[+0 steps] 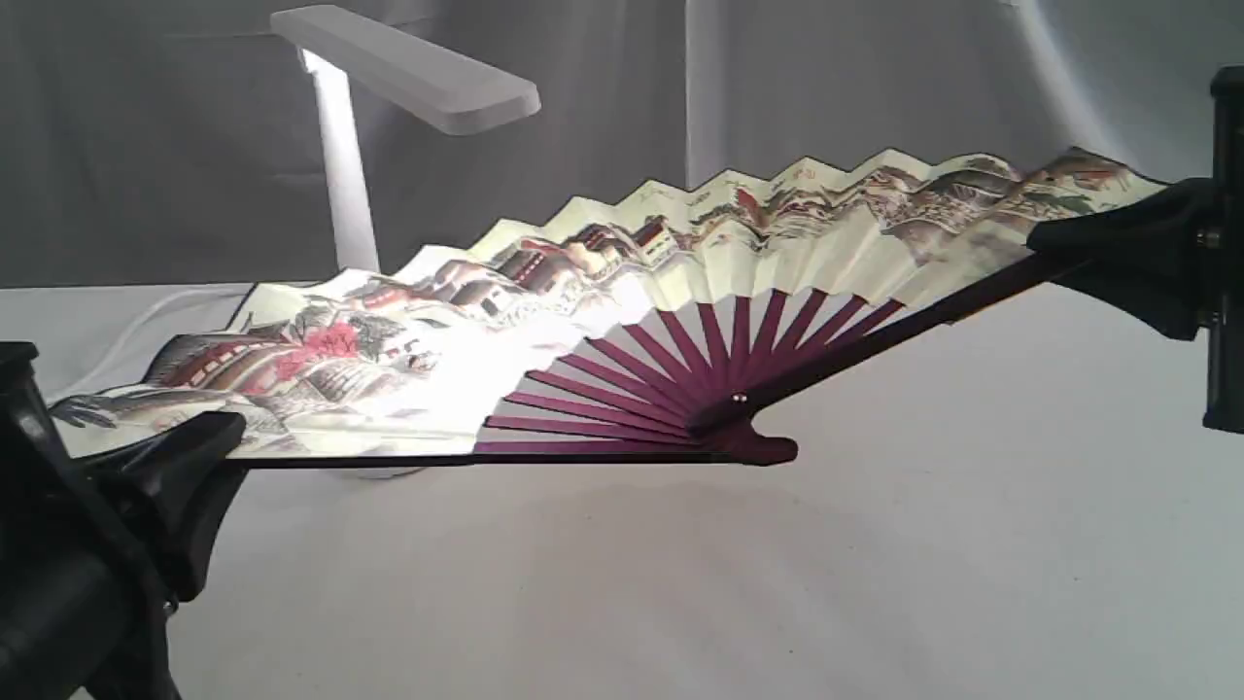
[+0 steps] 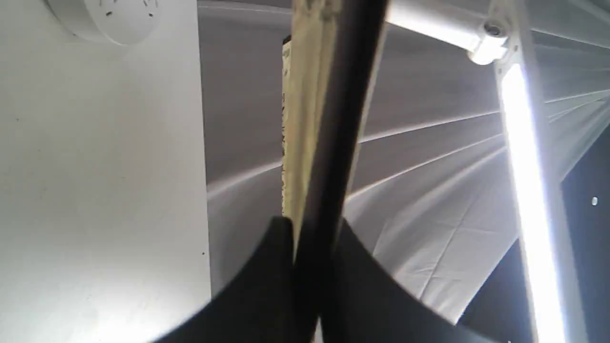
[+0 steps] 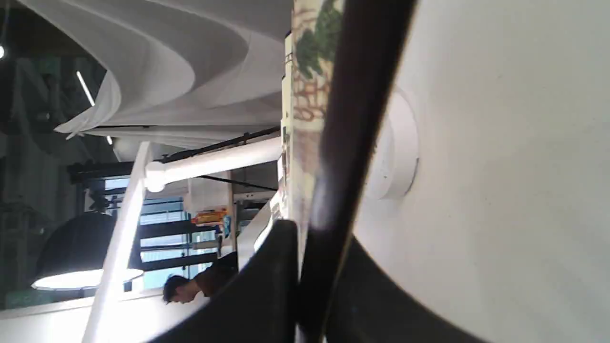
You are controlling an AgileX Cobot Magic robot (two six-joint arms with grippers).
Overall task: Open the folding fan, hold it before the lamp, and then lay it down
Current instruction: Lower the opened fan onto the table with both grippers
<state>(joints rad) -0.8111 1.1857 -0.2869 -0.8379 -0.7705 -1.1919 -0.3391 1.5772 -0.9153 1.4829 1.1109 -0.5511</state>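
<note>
- The left tool [image 1: 219, 442] is clamped on one outer rib of the folding fan [image 1: 622, 282], and the right tool [image 1: 1054, 243] is clamped on the other.
- The fan hangs spread wide above the table [image 1: 875, 544], its right end higher, just before the lamp [image 1: 408, 73], whose light glows through the leaf.
- We judge the showing step met and the laying down not yet done.
- If the tools draw further apart, the paper may tear. If one lets go first, the freed end would swing and drop.
- The lamp stands close behind the leaf, so lowering the fan with any backward drift could knock it.
- A pale line at the left may be the cord [image 1: 146, 326], though we cannot be sure.
- Grey cloth [image 1: 875, 87] hangs behind.
</note>
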